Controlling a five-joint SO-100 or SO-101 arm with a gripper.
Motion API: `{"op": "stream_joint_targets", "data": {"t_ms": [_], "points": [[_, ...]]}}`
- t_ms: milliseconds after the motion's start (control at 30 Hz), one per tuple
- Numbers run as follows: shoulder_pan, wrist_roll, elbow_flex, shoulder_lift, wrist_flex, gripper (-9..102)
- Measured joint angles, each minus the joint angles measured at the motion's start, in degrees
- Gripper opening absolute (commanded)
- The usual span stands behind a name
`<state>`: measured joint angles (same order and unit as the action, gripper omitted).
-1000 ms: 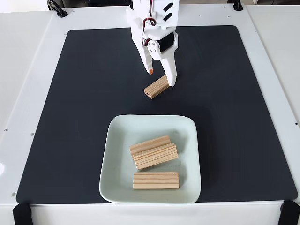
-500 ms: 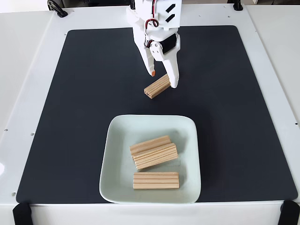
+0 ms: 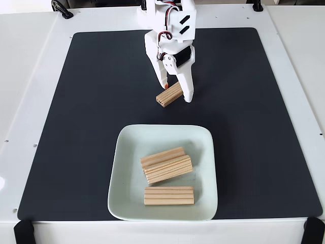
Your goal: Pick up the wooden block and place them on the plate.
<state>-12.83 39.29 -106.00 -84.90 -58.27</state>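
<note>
One light-tan grooved wooden block (image 3: 168,95) lies slanted on the black mat, above the plate in the fixed view. My white gripper (image 3: 176,92) is down over its upper right end and open. The orange-tipped finger (image 3: 163,81) sits at the block's upper left side, and the longer white finger (image 3: 187,91) stands at its right end. The pale mint-green square plate (image 3: 127,152) rests nearer the front edge. It holds three more wooden blocks: two overlapping (image 3: 162,156) (image 3: 169,169) and one flat (image 3: 169,195) nearest the front rim.
A black mat (image 3: 91,112) covers most of the white table (image 3: 30,61). Black clamps sit at the table's far corners (image 3: 61,9) and near corners (image 3: 23,231).
The gripper has come down and a little toward the plate over the loose block, and its fingers now sit closer on either side of it. The block has barely moved.
</note>
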Motion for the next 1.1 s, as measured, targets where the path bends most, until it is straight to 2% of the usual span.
{"op": "stream_joint_targets", "data": {"t_ms": [233,667,1000,1100], "points": [[0.00,0.00,0.00,0.00,0.00,-1],[-0.09,-0.09,0.09,-0.70,0.00,1],[-2.02,-0.18,-4.31,-21.18,0.00,1],[-1.58,-4.04,-4.48,-24.79,0.00,1]]}}
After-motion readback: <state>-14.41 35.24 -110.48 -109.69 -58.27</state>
